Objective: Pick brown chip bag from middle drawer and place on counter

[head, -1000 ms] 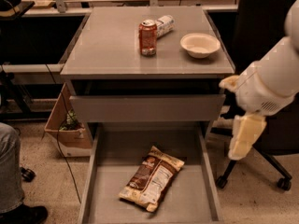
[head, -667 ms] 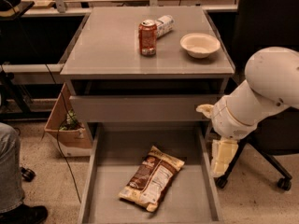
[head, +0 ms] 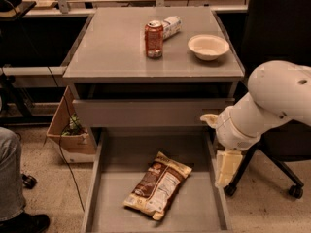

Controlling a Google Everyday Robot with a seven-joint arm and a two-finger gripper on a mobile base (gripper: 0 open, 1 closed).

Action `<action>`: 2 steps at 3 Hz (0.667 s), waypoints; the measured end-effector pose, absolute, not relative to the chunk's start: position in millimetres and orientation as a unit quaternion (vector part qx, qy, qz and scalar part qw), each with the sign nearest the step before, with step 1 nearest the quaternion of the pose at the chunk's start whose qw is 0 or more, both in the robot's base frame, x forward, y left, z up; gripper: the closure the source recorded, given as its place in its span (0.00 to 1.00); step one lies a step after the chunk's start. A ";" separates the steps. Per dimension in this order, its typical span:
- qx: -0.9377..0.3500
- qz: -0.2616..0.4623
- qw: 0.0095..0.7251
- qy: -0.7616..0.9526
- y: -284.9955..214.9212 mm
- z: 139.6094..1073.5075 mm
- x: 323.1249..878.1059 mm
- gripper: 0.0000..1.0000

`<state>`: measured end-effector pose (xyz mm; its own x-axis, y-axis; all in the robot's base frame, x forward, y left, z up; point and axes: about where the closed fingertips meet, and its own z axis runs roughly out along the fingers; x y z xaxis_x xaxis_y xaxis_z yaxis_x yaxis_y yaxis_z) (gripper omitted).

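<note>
The brown chip bag [head: 158,185] lies flat in the open middle drawer [head: 104,198], slanted, with its white label panel facing up. The drawer is pulled far out below the grey counter [head: 112,47]. My gripper [head: 225,167] hangs from the white arm [head: 272,101] at the drawer's right wall. It is to the right of the bag, a little above it and apart from it. It holds nothing.
On the counter stand a red soda can [head: 154,39], a white-labelled can [head: 171,25] lying behind it and a white bowl [head: 208,46]. A shorter drawer front [head: 146,111] sits above the open drawer. A cardboard box [head: 70,132] is on the left, an office chair base [head: 277,176] on the right.
The arm has swung left and lower, bringing the gripper from beside the cabinet down to the drawer's right wall. The bag has not moved.
</note>
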<state>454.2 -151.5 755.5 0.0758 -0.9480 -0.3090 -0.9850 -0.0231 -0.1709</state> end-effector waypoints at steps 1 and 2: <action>-0.738 0.053 0.165 0.652 -137.9 695.8 462.5 0.00; -0.762 0.054 0.169 0.623 -127.9 625.2 484.4 0.00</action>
<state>484.4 -127.9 625.2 0.2181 -0.9309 -0.2929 -0.9675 -0.1669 -0.1900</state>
